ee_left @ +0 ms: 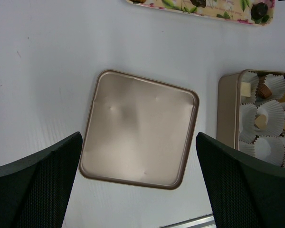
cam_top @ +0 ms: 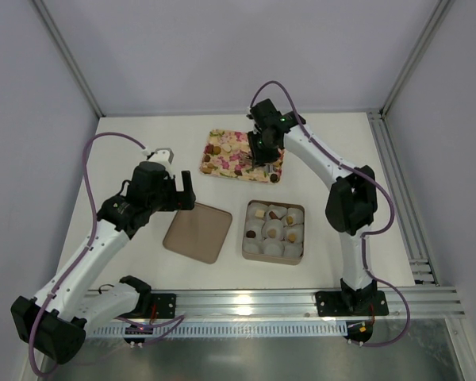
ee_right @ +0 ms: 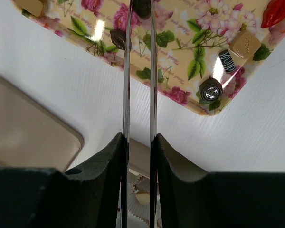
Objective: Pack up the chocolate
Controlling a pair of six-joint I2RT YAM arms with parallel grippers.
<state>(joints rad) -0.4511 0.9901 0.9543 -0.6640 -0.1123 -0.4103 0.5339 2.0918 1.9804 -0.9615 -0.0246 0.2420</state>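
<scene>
My right gripper (cam_top: 262, 151) hangs over the floral tray (cam_top: 222, 163). In the right wrist view, its thin metal blades (ee_right: 139, 28) stand narrowly apart and pinch a dark chocolate piece (ee_right: 141, 7) at their tips. Loose chocolates lie on the tray (ee_right: 180, 42): a dark striped one (ee_right: 226, 60), a tan square (ee_right: 245, 45) and a dark one (ee_right: 118, 39). The gold tin (cam_top: 246, 230) holds white paper cups, some with chocolates (cam_top: 273, 233). My left gripper (cam_top: 182, 194) is open and empty above the tin's lid (ee_left: 137, 130).
The lid (cam_top: 197, 232) lies flat left of the tin. The tin's wall (ee_left: 226, 109) shows at the right of the left wrist view. A red lip-shaped candy (ee_right: 274, 13) and a shiny foil-wrapped one (ee_right: 211, 90) sit near the tray's corner. A metal rail (cam_top: 301, 300) runs along the near edge.
</scene>
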